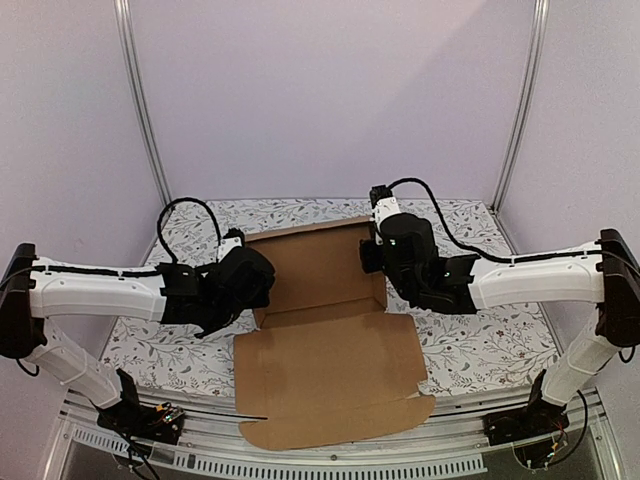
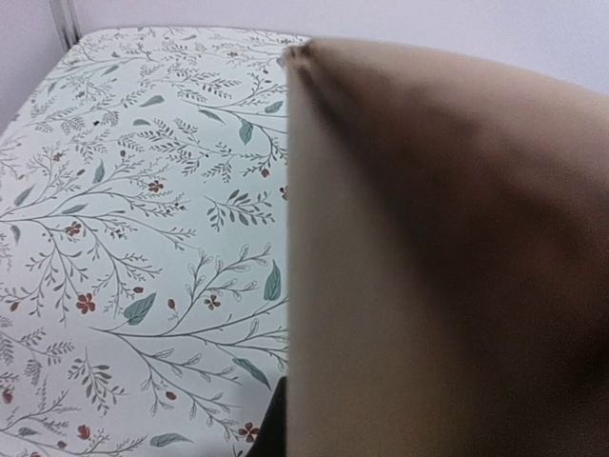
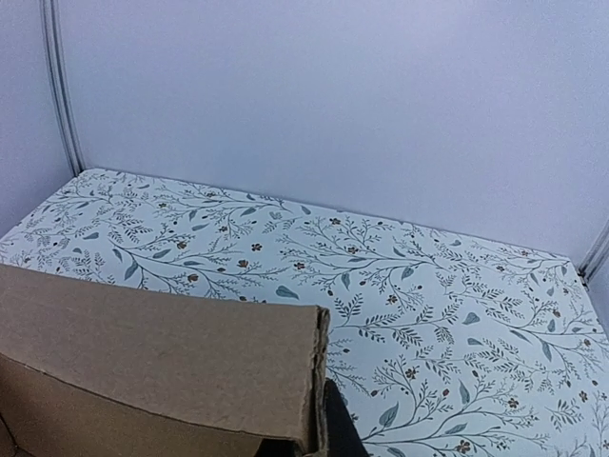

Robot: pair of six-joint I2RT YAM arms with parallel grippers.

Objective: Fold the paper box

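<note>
Brown cardboard paper box point(image 1: 320, 335) sits mid-table point(image 1: 480, 345) in top view: back half has walls raised, front flap lies flat, overhanging near edge. Left gripper point(image 1: 255, 290) at box's left wall, right gripper point(image 1: 378, 262) at right wall; fingertips hidden there.

Left wrist view: cardboard wall fills right side, dark finger point(image 2: 274, 424) touching its lower left edge; jaws closed, pinching wall.

Right wrist view: upright wall end low left, finger point(image 3: 335, 424) pressed against its right face; jaws clamped on wall.

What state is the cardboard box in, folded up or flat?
Partly folded: the paper box has its far walls raised, while its near flap lies flat.
</note>
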